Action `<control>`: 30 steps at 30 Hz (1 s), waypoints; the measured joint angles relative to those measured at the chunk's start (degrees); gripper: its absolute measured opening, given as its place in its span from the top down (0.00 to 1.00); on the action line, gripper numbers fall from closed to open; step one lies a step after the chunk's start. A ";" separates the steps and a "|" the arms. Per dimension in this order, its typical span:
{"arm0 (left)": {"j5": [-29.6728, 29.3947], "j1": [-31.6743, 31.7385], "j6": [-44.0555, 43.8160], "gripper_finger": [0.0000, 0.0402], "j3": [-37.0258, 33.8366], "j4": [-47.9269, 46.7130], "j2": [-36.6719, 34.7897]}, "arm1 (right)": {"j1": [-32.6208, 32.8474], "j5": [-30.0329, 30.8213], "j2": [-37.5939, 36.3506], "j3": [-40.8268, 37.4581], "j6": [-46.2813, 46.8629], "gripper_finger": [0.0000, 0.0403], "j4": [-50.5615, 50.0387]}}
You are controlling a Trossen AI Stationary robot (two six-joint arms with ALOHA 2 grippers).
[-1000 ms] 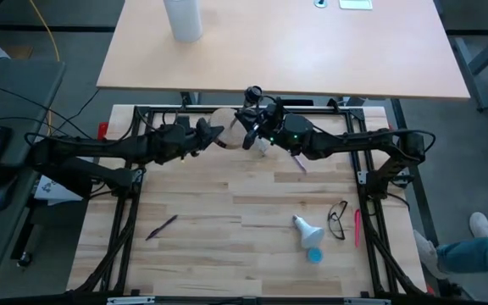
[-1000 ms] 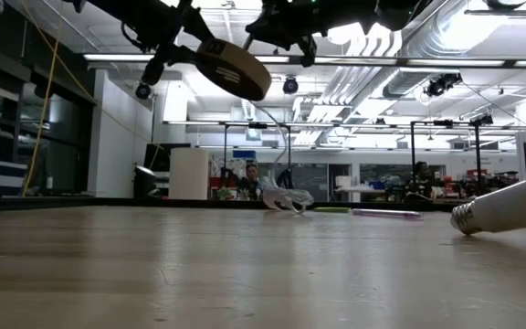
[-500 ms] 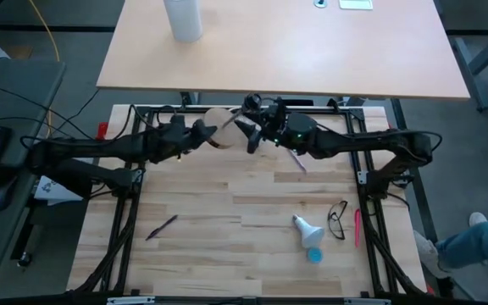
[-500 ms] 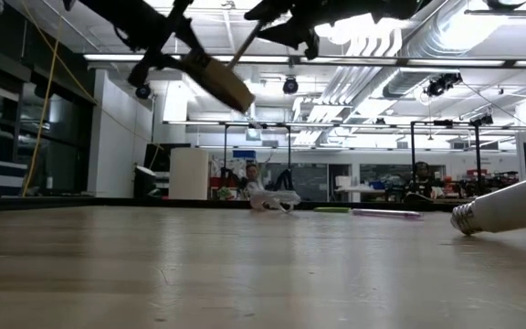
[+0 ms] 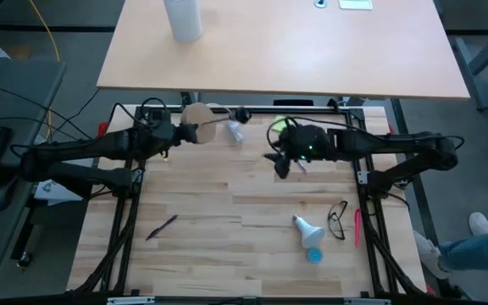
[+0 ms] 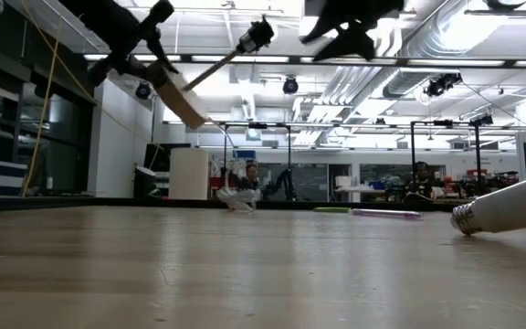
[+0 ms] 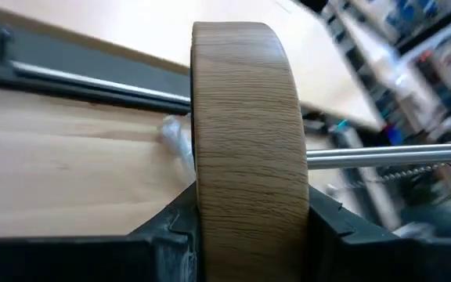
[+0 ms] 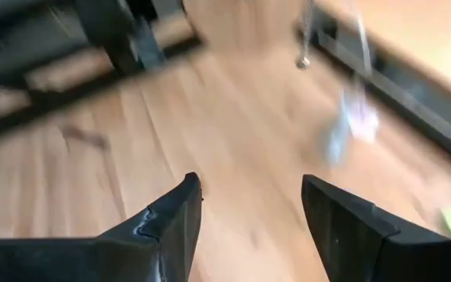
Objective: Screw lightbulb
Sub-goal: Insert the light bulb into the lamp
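Observation:
The lightbulb (image 5: 305, 227) lies on its side on the wooden table at the near right, also seen in the low view (image 6: 510, 206). A round wooden disc (image 5: 197, 114) with a metal post ending in a black socket (image 5: 241, 113) hangs in the air at the table's far edge. My left gripper (image 5: 183, 131) is shut on the disc. My right gripper (image 5: 276, 161) hovers open and empty right of the socket, above the table's middle far part. Its fingers (image 8: 174, 215) stand apart over bare wood. My left gripper pinches the disc between its two fingers, one on each flat face near the rim (image 7: 249, 196). It comes from the table's left, slanting a little downward. The disc is lifted clear and stands on edge. Its post (image 7: 382, 155) points toward the table's right.
Glasses (image 5: 337, 220) and a pink pen (image 5: 356, 227) lie right of the bulb, a blue cap (image 5: 313, 254) near it, a black pen (image 5: 161, 227) at the near left. A clear wrapper (image 5: 234, 131) lies below the socket. A white cylinder (image 5: 183, 17) stands on the far table.
My right gripper has opened, let go of the post near the socket and drawn back toward the table's right and near side. My left gripper has carried the disc toward the left and rolled, so the disc now stands on edge with its post pointing right.

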 joint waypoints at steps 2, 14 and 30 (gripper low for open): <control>-0.04 -0.02 3.06 0.72 0.00 -3.09 -0.11 | 0.96 0.42 -0.64 0.00 1.79 0.48 -6.78; -0.35 -0.92 13.30 0.72 0.00 -9.08 0.04 | 9.90 -7.32 -0.73 -0.07 16.37 0.48 -24.33; 6.32 -0.94 17.01 0.72 0.11 -7.86 0.02 | 42.68 -9.59 -0.25 -0.09 48.94 0.48 -33.23</control>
